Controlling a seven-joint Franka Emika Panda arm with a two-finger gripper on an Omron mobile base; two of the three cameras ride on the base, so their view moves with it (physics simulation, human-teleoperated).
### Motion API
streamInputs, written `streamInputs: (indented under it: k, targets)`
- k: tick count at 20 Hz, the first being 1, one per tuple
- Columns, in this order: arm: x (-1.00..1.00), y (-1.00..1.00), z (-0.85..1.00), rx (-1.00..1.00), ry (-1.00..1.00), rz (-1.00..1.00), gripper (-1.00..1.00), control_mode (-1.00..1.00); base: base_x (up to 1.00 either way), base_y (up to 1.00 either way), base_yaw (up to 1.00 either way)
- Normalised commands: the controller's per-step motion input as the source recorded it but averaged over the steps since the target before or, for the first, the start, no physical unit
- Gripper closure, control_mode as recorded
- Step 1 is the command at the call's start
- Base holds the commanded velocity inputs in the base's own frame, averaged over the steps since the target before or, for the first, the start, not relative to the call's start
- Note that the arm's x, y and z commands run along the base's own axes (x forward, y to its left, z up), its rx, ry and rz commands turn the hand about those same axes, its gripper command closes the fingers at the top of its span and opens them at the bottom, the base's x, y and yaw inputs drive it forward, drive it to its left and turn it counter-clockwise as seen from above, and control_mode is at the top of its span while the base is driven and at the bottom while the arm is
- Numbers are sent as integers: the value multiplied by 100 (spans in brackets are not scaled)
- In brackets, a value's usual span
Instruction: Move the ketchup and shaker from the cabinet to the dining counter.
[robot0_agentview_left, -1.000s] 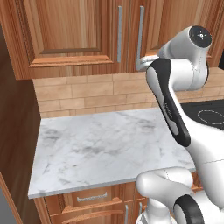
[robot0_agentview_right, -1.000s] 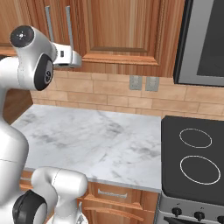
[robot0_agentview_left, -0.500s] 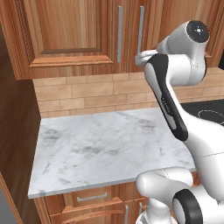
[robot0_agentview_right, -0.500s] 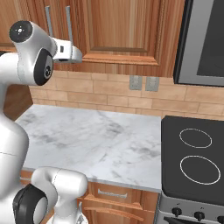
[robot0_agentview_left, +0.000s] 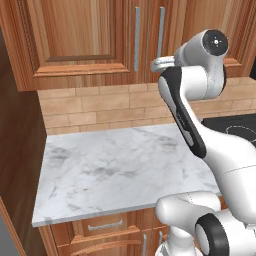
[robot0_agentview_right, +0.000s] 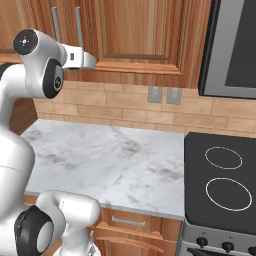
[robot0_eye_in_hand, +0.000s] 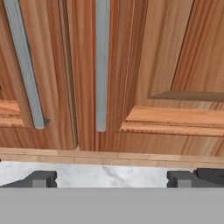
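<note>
The cabinet (robot0_agentview_left: 85, 35) is a reddish-brown wall unit and both of its doors are shut, so the ketchup and shaker are hidden. My gripper (robot0_eye_in_hand: 113, 178) is open, with its dark fingertips (robot0_eye_in_hand: 41, 178) spread wide and nothing between them. It points at the lower ends of the two vertical metal bar handles (robot0_eye_in_hand: 101, 65), a short way in front of them and touching neither. From the base the gripper (robot0_agentview_left: 156, 64) overlaps the lower end of the right-hand handle (robot0_agentview_left: 161, 35), and from the other side the gripper (robot0_agentview_right: 91, 62) sits level with the door's bottom rail. The dining counter is out of view.
A small marble counter (robot0_agentview_left: 115, 172) backed by brick tile (robot0_agentview_left: 100, 107) lies below the cabinet. A black stovetop (robot0_agentview_right: 222, 180) sits to its right with a microwave (robot0_agentview_right: 235, 45) above it. Two wall outlets (robot0_agentview_right: 165, 95) are set in the brick.
The hand has moved up and closer to the cabinet doors, toward the lower ends of the handles. The jaws have stayed open.
</note>
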Motion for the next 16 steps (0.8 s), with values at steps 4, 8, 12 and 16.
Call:
streamInputs:
  k: [4, 8, 12, 16]
  targets:
    - [18, 7, 12, 1, -1, -3, -100, -100, 0, 0, 0]
    - [8, 7, 20, 2, 3, -5, -100, -100, 0, 0, 0]
    - [13, 6, 19, 6, 6, -1, -100, -100, 0, 0, 0]
    - [19, 0, 14, 8, 3, 0, -100, -100, 0, 0, 0]
